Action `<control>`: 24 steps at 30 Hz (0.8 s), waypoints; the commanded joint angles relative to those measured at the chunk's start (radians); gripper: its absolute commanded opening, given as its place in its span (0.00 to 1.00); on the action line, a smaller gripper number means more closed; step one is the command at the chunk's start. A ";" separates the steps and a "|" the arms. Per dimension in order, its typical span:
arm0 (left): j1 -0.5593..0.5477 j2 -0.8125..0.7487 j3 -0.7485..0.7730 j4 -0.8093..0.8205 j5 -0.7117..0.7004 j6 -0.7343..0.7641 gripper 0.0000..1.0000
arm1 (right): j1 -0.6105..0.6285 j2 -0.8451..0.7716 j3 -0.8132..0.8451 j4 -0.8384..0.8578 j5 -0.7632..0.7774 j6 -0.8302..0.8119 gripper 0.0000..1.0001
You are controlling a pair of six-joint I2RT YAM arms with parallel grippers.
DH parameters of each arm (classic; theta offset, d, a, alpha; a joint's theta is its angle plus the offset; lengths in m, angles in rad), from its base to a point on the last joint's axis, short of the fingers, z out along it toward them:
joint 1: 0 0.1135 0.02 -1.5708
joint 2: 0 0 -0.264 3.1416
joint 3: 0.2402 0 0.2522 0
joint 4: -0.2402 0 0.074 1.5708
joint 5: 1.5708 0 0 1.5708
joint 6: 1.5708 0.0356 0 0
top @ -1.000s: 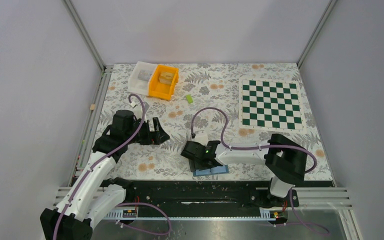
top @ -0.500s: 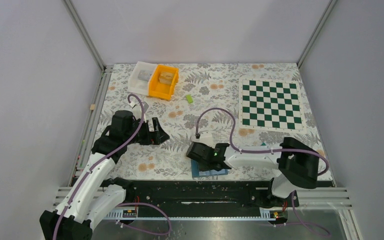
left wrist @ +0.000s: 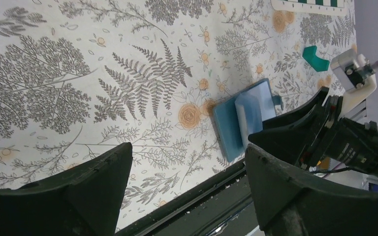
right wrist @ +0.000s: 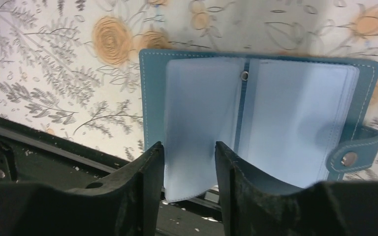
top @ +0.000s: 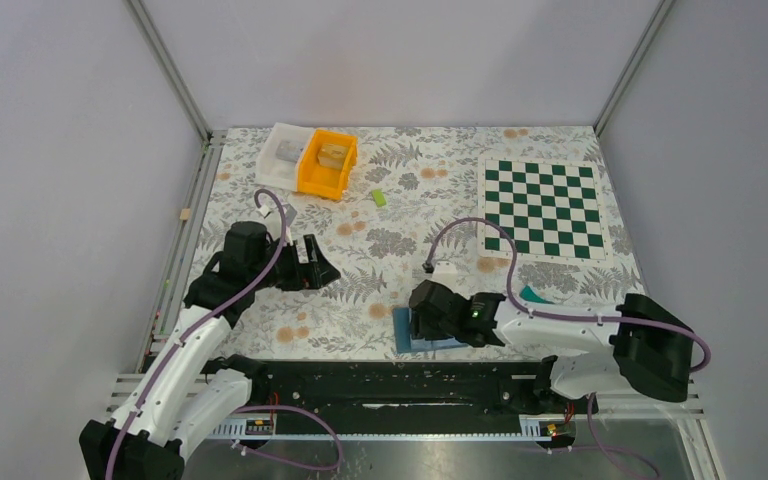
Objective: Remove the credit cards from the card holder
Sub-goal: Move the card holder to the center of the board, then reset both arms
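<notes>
The right claw (right wrist: 189, 147) has slid to the right along the near edge of the tabletop (top: 410, 200). A second ago it was more to the left. The right arm has swung out to the right too.

Now this claw is down at the blue card holder (right wrist: 151, 98). The card holder lies open and flat near the front edge. It has moved only a tiny bit. Its little snap strap (right wrist: 347, 158) sticks out at one side.

The right claw is half open. One clear page (right wrist: 197, 113) of the card holder is between its two fingers. I cannot tell if the fingers press on the page yet.

A teal bent piece (left wrist: 315, 58) lies on the tabletop, well apart from the card holder and close to the right arm. The arm was over that spot before, so now the piece shows. I see no card out yet.

I think the claw is now looking for a card. The pages I can see look pale and bare. I cannot tell if any cards hide inside.

The left claw (left wrist: 186, 150) has not moved. It is wide open, holds nothing, and waits off to the left.
</notes>
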 commanded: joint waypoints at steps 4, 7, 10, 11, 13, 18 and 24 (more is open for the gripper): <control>-0.037 0.014 -0.024 0.079 0.020 -0.071 0.82 | -0.078 -0.139 -0.109 -0.018 0.047 0.028 0.45; -0.050 0.033 -0.019 0.097 0.009 -0.087 0.82 | -0.111 -0.197 -0.144 -0.035 0.050 0.005 0.35; -0.051 0.048 0.002 0.103 -0.016 -0.094 0.82 | -0.142 -0.267 -0.158 -0.064 0.057 -0.020 0.50; -0.051 0.050 0.011 0.103 -0.028 -0.092 0.82 | -0.151 -0.290 -0.157 -0.078 0.058 -0.030 0.57; -0.050 0.049 0.031 0.102 -0.056 -0.087 0.81 | -0.164 -0.332 -0.138 -0.130 0.067 -0.049 0.68; -0.051 0.000 0.086 0.108 -0.059 -0.032 0.85 | -0.169 -0.458 -0.032 -0.304 0.101 -0.144 0.84; -0.051 -0.115 0.156 0.100 -0.015 0.016 0.99 | -0.169 -0.682 0.124 -0.501 0.195 -0.249 0.99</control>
